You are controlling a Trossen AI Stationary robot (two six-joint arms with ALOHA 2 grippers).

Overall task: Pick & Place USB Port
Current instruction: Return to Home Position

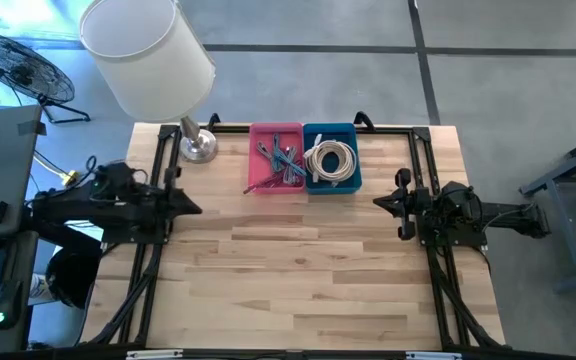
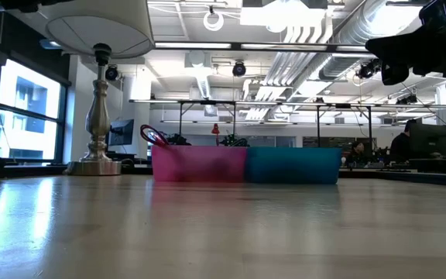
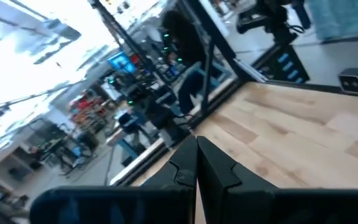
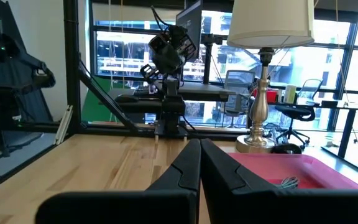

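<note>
Tabletop [image 1: 298,270] ends at twelve o'clock with probably light, floppy cables, best pinched near a plug: coloured cables [image 1: 280,162] in the pink bin [image 1: 276,127], white coil [image 1: 330,160] in the blue bin [image 1: 330,129]. Closed and empty: left fingers [image 3: 219,171] at nine, right fingers [image 4: 182,168] at three.

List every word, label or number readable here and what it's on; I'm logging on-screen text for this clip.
None readable: the pink bin, blue bin, lamp, table, and the shut left gripper and right gripper at the table's sides show no lettering.
The lit screens in the left wrist view are too blurred to read.
</note>
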